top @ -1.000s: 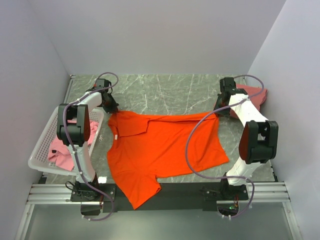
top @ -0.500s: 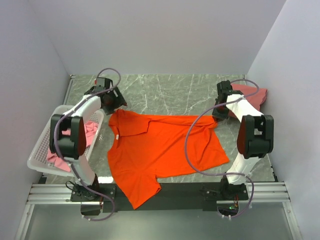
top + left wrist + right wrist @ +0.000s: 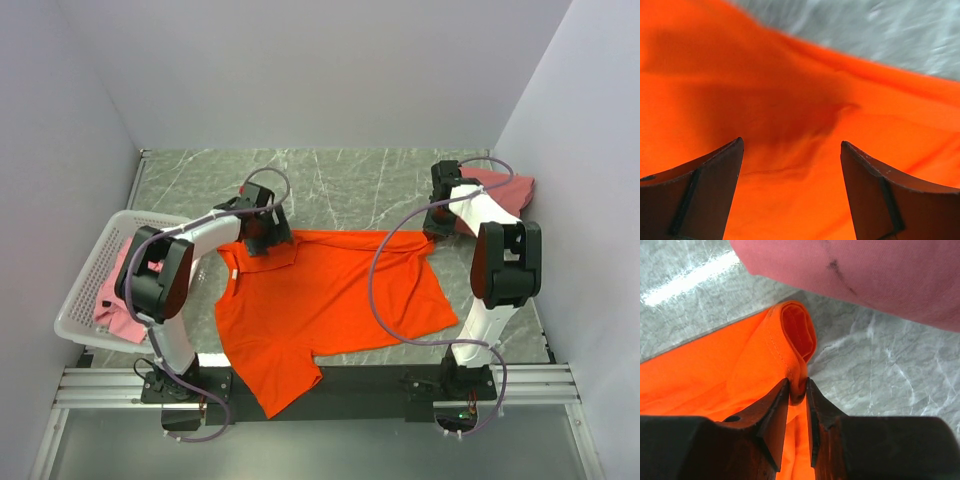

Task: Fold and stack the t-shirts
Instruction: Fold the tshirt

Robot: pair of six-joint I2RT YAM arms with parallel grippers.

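The bright orange t-shirt (image 3: pixel 320 300) lies spread flat in the middle of the table. My left gripper (image 3: pixel 264 234) hovers low over its collar end, open, with only orange cloth (image 3: pixel 790 90) below the fingers and nothing between them (image 3: pixel 791 145). My right gripper (image 3: pixel 433 230) is at the shirt's far right corner. Its jaws (image 3: pixel 797 385) stand narrowly apart and pinch a rolled fold of the orange hem (image 3: pixel 795 335). A salmon-pink t-shirt (image 3: pixel 505 190) lies folded at the back right, just beyond the right gripper (image 3: pixel 865 275). A lighter pink shirt (image 3: pixel 115 300) sits in the basket.
A white perforated basket (image 3: pixel 85 275) stands at the left edge of the table, tilted outward. Grey walls close in the left, back and right sides. The marble tabletop (image 3: pixel 340 185) shows behind the orange shirt. A metal rail (image 3: pixel 320 385) runs along the near edge.
My left gripper let go of the shirt's left shoulder, opened wide and swung right over the folded sleeve. The right gripper moved lower and its jaws eased a little.
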